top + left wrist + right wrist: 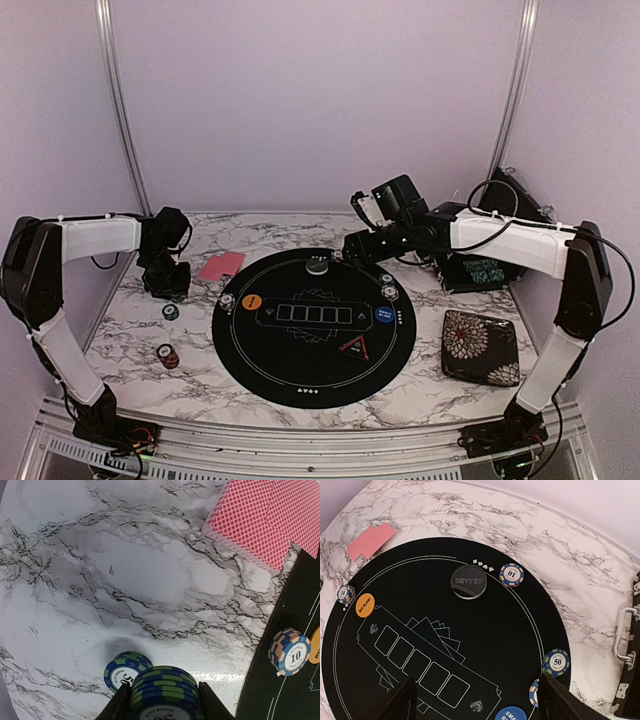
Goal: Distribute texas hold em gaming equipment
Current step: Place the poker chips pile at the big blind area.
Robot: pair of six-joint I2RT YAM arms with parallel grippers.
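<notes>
Firmly, the left gripper (162, 707) pinches a blue-green chip stack (162, 687) beside a matching chip (125, 670) on bare marble, with pink-red cards (265, 520) beyond, near the mat's (290, 700) rim. The right gripper (477, 680) hangs spread and empty over the mat's printed boxes. The floral case (480, 346) lies shut right of the mat, contents unseen.

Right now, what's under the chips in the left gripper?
Marble table and a second blue-green chip stack, its near edge covered by the held chips. Straight below them is hidden.
</notes>
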